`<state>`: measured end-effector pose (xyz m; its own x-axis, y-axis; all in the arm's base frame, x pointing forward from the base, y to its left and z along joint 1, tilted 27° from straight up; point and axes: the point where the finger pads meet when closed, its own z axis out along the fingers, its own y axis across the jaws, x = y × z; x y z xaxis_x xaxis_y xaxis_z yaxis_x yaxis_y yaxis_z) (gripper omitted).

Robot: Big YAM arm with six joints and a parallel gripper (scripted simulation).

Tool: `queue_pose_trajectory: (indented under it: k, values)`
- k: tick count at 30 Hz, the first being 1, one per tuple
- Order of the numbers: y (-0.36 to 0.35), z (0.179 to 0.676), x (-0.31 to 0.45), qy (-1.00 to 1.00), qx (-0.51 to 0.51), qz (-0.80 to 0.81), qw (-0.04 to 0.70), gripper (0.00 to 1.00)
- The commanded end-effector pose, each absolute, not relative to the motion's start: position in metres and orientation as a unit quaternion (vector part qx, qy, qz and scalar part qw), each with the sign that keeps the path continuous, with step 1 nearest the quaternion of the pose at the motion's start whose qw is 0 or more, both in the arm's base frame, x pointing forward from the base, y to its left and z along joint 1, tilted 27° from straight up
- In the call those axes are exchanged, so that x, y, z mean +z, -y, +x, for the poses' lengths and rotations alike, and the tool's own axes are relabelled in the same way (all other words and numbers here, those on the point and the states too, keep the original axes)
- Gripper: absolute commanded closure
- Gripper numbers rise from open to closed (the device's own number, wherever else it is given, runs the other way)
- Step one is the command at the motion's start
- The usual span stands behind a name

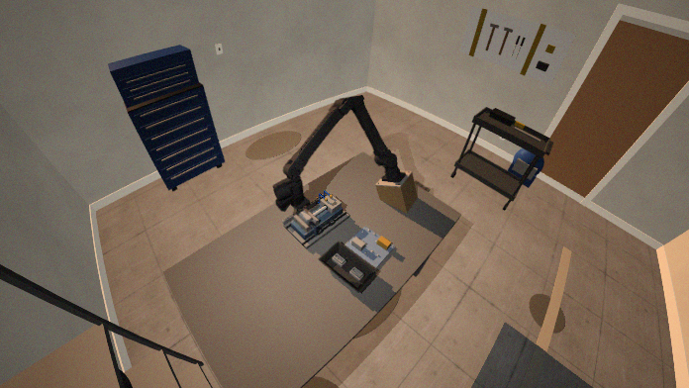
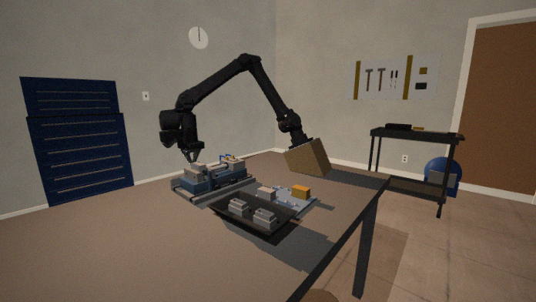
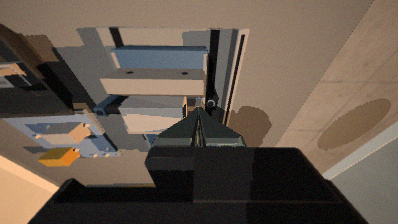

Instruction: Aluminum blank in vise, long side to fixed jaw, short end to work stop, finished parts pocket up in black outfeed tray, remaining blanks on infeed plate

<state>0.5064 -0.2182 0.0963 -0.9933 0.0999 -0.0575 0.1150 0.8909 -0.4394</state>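
Two finished parts (image 2: 252, 213) lie in the black outfeed tray (image 2: 222, 213) — the gripper (image 2: 191, 156), fingers pressed together on nothing, hovers above the vise (image 2: 216, 175).

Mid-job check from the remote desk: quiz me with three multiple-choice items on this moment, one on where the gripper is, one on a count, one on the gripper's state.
1. Where is the gripper?
A. Above the vise
B. Over the outfeed tray
C. Beside the blue tool cabinet

2. How many pocketed finished parts lie in the outfeed tray?
A. None
B. Two
C. Four

3. What is the gripper's state?
A. Wide open
B. Shut on a brass blank
C. Shut, holding nothing

Answers:
1. A, the fingers point down just over the vise's end nearer the cabinet.
2. B, one finished part and a second finished part sit side by side in the tray.
3. C, the wrist view shows the fingertips together with nothing between them.
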Motion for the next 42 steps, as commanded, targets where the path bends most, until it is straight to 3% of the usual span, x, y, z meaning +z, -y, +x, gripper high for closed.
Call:
queue_pose_trajectory:
  k: [1,42]
  values:
    - [0.231,0.52,0.13,-0.969,-0.233,0.066,0.046,1.0]
    - [0.181,0.522,0.197,-0.969,-0.232,0.061,0.051,1.0]
